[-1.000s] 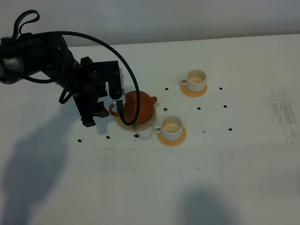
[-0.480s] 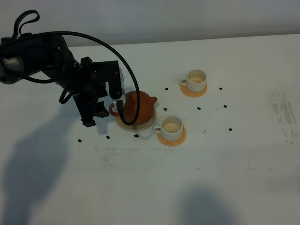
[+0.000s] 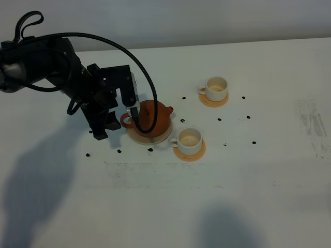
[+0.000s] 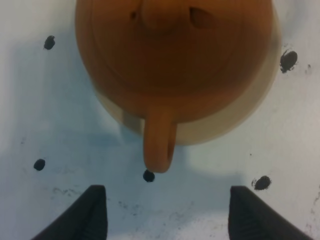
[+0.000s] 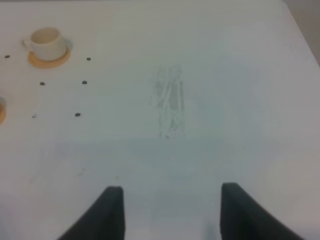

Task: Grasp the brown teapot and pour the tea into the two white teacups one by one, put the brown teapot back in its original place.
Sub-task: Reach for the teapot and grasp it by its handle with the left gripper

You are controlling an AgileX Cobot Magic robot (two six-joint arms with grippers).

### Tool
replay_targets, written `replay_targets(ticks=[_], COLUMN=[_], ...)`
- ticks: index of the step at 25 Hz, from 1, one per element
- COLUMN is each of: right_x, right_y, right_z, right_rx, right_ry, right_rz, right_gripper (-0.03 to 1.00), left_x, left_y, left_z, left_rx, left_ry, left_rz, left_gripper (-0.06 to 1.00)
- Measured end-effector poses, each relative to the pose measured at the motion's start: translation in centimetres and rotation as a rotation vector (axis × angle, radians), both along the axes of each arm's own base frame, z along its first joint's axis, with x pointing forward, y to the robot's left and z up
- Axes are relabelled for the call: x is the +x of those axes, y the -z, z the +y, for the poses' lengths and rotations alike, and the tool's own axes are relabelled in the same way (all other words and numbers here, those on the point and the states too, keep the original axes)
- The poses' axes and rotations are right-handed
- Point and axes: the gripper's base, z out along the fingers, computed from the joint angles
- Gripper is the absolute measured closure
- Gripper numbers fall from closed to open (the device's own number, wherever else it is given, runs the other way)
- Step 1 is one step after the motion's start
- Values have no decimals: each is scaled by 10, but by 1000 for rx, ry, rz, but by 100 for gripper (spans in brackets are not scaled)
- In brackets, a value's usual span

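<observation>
The brown teapot (image 3: 151, 118) stands upright on its wide beige coaster (image 3: 156, 139), spout toward the cups. My left gripper (image 3: 115, 116) is open just left of the loop handle (image 3: 125, 121). In the left wrist view the teapot (image 4: 172, 55) and coaster (image 4: 237, 122) fill the frame, and the handle (image 4: 159, 145) points at the gap of the left gripper (image 4: 167, 220) without touching either finger. One white teacup (image 3: 189, 138) sits on an orange-tan coaster (image 3: 197, 153) right of the teapot. The other teacup (image 3: 216, 88) is farther back right, and also shows in the right wrist view (image 5: 47, 43). My right gripper (image 5: 170, 210) is open and empty over bare table.
Small black dots (image 3: 150, 150) mark the white table (image 3: 217, 196) around the teapot and cups. A grey smudge (image 3: 313, 124) lies at the right side of the table. The left arm's black cable (image 3: 111, 46) loops over the teapot.
My left gripper has shifted slightly toward the teapot handle. The teapot and cups have not moved.
</observation>
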Motion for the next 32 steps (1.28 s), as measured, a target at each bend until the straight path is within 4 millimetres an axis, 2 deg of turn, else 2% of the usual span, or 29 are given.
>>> replay_targets(ticks=[12, 18, 23, 32], right_x=[0, 0, 0, 0], right_y=[0, 0, 0, 0], right_z=[0, 0, 0, 0], right_rx=[0, 0, 0, 1], right_ry=[1, 1, 1, 1], right_rz=[0, -1, -1, -1], right_gripper=[52, 52, 52, 52], left_x=[0, 17, 26, 24], left_y=[0, 8, 2, 10], left_z=[0, -5, -10, -12], left_rx=[43, 44, 27, 40], left_ry=[124, 149, 163, 286], left_rz=[-40, 7, 17, 60], left_gripper=[42, 42, 42, 42])
